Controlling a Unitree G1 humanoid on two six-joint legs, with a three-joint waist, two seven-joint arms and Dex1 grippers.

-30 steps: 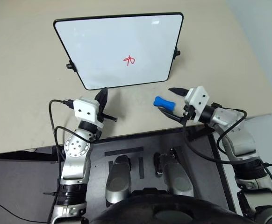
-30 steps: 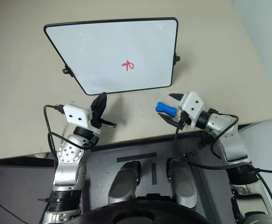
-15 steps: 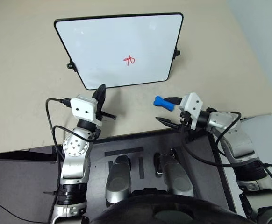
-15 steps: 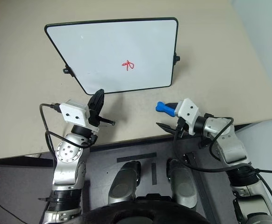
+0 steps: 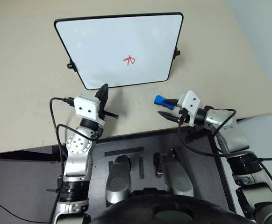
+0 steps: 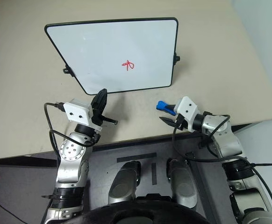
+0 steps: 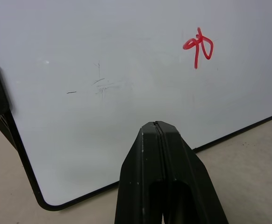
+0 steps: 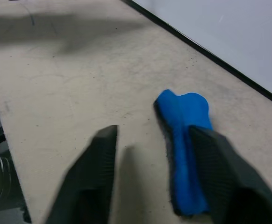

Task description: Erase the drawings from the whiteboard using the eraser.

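Blue eraser [image 8: 182, 144] seemingly touches one finger of the right gripper [image 8: 159, 172].

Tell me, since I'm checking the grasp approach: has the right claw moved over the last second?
Yes. The right claw has dropped toward the table, its fingers narrowing around the eraser, which lies where it was, below the whiteboard.

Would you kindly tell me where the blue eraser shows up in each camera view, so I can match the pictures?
Left eye view: the eraser lies on the table, right of centre, just ahead of the right gripper.
Right eye view: the eraser, right of centre, below the board's lower right corner.
Left wrist view: not in it.
Right wrist view: the eraser lies against one black finger.
Shared landmark: the whiteboard and its black frame.
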